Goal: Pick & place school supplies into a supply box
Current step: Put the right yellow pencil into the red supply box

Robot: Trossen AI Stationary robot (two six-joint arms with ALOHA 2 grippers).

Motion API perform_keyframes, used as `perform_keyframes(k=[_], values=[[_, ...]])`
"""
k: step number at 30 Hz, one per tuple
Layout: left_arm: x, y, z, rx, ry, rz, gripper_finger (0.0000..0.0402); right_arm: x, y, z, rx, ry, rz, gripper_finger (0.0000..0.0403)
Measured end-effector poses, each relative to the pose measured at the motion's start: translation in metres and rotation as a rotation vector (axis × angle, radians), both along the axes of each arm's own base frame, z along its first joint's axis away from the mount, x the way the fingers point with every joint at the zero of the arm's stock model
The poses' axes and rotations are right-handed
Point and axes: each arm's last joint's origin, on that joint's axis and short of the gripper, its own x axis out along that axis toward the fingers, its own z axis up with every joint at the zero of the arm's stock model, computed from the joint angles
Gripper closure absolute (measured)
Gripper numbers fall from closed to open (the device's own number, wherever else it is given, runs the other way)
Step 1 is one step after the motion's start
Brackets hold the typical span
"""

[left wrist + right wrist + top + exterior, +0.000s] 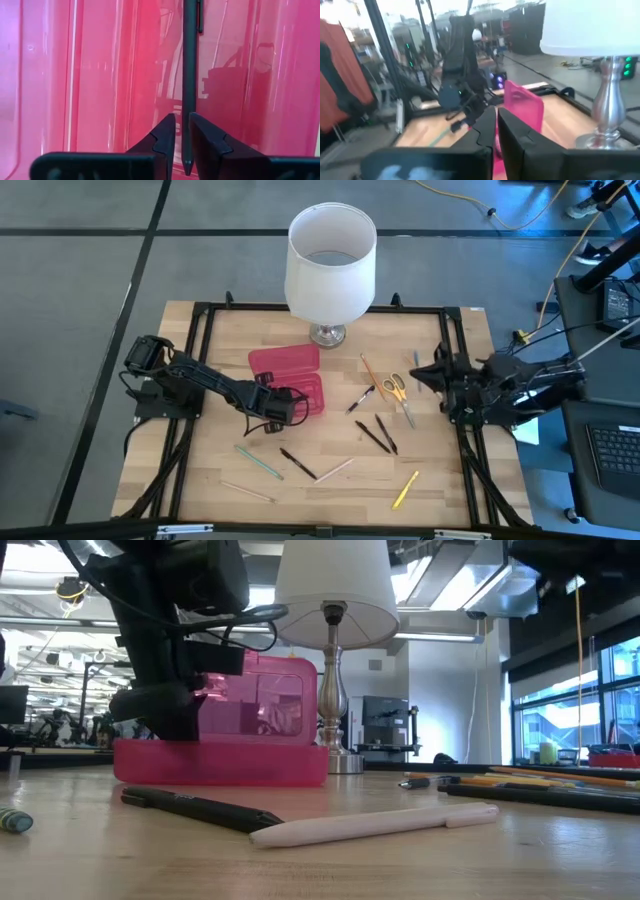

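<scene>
I've got the left pincer [283,408] down inside the open pink supply box [290,361], fingers pinching a dark pen [189,75] that runs straight between the tips; the left wrist view shows the pen against the box's translucent pink floor. In the low view the left arm stands over the box tray [220,762], with the lid [270,700] standing up behind it.

The box sits left of centre on the desk [200,470], just in front of the white lamp [331,260].

Right pincer [420,376] hovers at the right edge of the desk, fingers pressed together, nothing in them.

Loose supplies still on the desk: yellow-handled scissors [396,386] near the right pincer, an orange pencil [371,372] beside them, two black pens [378,435] side by side near centre right, another black pen [360,399] above them, a yellow pen [405,489] near the front, a pale pen [334,470] and a black pen [297,463] at front centre, a green pen [259,461] and a pale pencil [246,491] front left.
</scene>
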Motion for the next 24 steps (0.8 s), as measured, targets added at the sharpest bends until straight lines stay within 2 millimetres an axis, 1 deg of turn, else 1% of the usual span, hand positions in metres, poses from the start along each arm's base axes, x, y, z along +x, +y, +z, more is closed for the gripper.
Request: perform_keyframes(k=[6,9,12,14,17,19,24], values=[[0.000,0.001,0.000,0.031,-0.007,0.006,0.0356,0.022,0.003,0.028,-0.042,0.212,-0.076,0.0379],[0.000,0.001,0.000,0.037,-0.003,-0.004,0.0354,0.032,0.004,0.037,-0.017,0.346,-0.114,0.0379],[0.000,0.001,0.000,0.040,0.002,-0.016,0.0352,0.039,0.004,0.042,0.037,0.486,-0.216,0.0379],[0.000,0.001,0.000,0.041,0.002,-0.018,0.0353,0.040,0.002,0.040,0.072,0.591,-0.313,0.0379],[0.001,0.001,0.001,0.046,0.006,-0.036,0.0357,0.042,0.002,0.032,0.120,0.735,-0.415,0.0379],[0.001,0.001,0.001,0.046,0.006,-0.036,0.0360,0.044,0.003,0.027,0.141,0.791,-0.424,0.0379],[0.001,0.001,0.001,0.045,0.006,-0.036,0.0364,0.055,0.008,0.015,0.169,0.878,-0.363,0.0379]])
